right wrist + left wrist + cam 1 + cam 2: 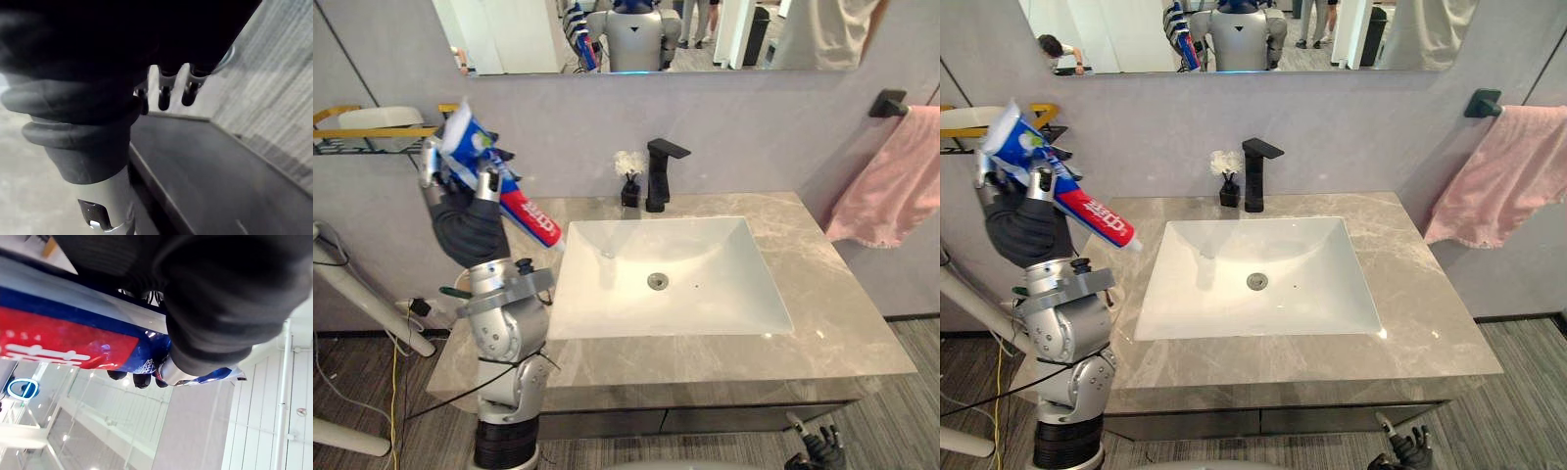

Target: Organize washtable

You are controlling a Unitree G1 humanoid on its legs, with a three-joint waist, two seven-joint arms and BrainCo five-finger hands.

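Left hand clenched round the toothpaste tube above the bench: light, squashy, probably slick, best gripped mid-body

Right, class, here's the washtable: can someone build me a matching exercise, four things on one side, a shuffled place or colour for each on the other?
1 toothpaste tube
2 faucet
3 towel
4 sink basin

A pink, hanging from the wall bar
B gripped in the left hand
C black, behind the sink basin
D white, set in the countertop

Pairs: 1-B, 2-C, 3-A, 4-D
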